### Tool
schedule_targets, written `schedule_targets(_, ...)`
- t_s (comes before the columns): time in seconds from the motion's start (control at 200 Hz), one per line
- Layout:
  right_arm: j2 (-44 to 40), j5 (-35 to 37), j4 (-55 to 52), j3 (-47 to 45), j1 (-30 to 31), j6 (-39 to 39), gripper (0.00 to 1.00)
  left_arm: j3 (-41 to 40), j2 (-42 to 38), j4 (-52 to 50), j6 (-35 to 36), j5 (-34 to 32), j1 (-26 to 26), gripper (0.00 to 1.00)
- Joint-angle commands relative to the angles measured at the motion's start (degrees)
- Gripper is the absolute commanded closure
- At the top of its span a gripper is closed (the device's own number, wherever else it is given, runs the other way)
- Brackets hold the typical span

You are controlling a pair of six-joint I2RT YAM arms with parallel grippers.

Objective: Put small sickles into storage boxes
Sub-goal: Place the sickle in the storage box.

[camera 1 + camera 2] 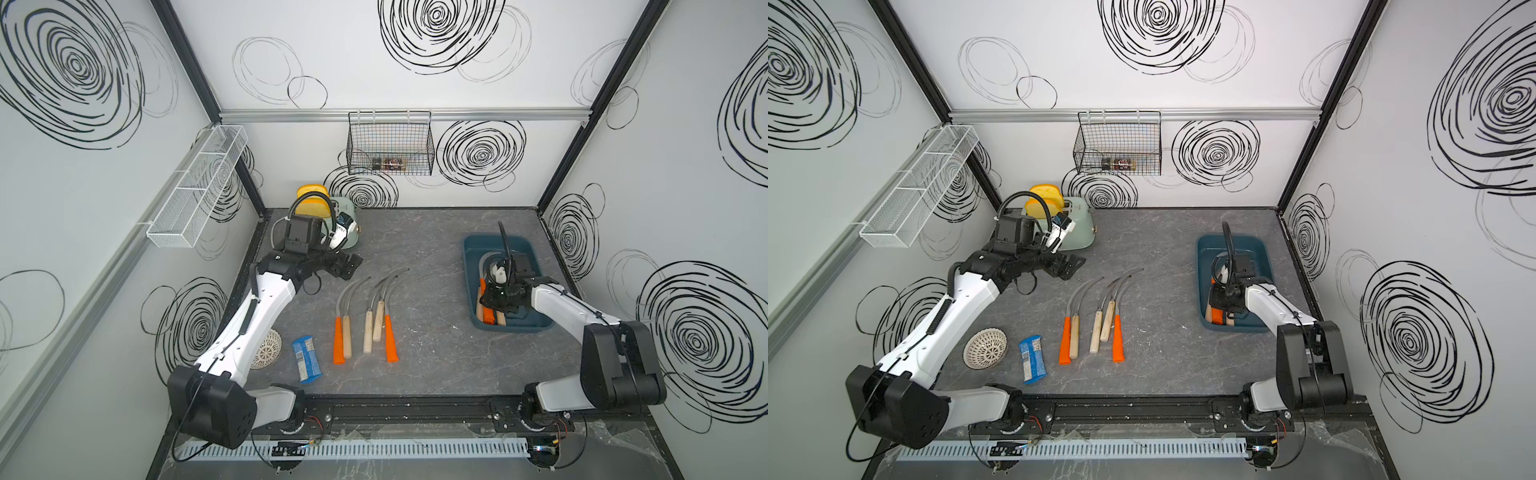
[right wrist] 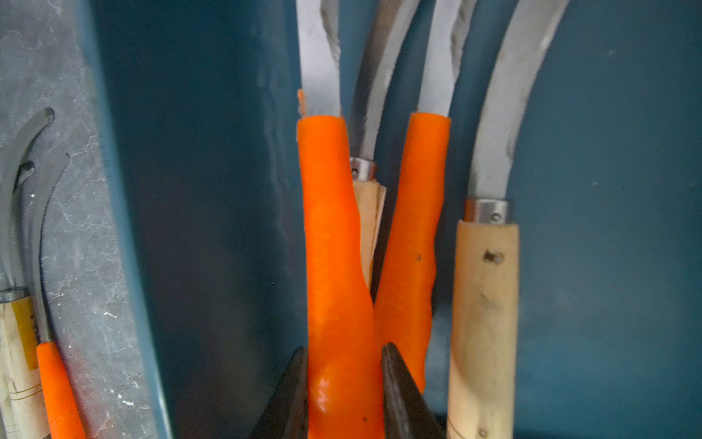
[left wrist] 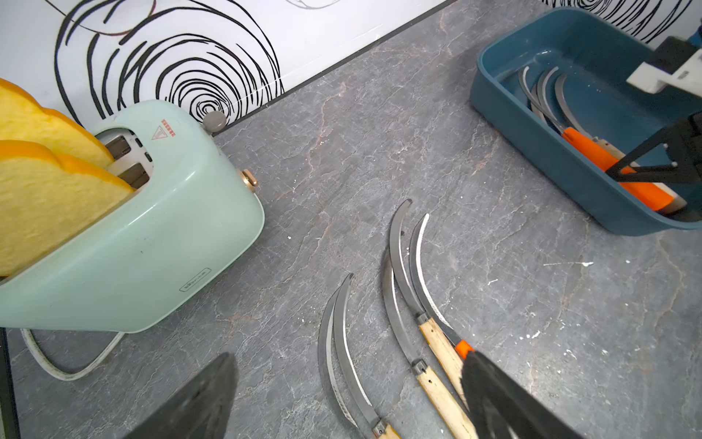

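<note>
The right gripper (image 2: 343, 347) has its two dark fingers (image 2: 292, 399) pressed onto the middle of an orange sickle's handle, pinching it from both sides. That sickle points away from the gripper, its grey blade running straight ahead, inside the teal tub (image 2: 626, 171). Touching it on one side lies a second orange sickle (image 2: 414, 228), with a pale wooden handle (image 2: 370, 213) wedged beneath the two. Just past these, a wood-handled sickle (image 2: 484, 304) lies roughly parallel. Whether the pinched sickle rests on the tub floor or hangs just above it cannot be told.

Past the tub wall on the gripper's other side, five loose sickles (image 1: 368, 332) lie on the grey table (image 1: 436, 332), handles toward the arm bases and blades curving away. The left gripper (image 1: 352, 266) hangs near their blade tips, its fingers spread wide and empty. Close beside it, on the side away from the tub, stands a mint toaster (image 3: 152, 247) holding two yellow slices (image 3: 45, 190).
</note>
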Motion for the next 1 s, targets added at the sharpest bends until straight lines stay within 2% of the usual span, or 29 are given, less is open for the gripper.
schedule_targets(0.0, 0.23, -0.39, 1.97, -0.19, -0.15, -0.44, 0.98, -0.41, -0.61, 2.12, -0.06, 0.07, -0.38, 0.04)
schedule_targets(0.425, 1.41, -0.37, 2.39, -0.54, -0.06, -0.43, 0.92, -0.83, -1.20, 2.15, -0.06, 0.25, -0.40, 0.04)
schedule_targets(0.996, 1.28, 0.74, 1.71, -0.45, 1.04, -0.08, 0.72, -1.36, -2.03, 2.01, 0.16, 0.51, -0.41, 0.04)
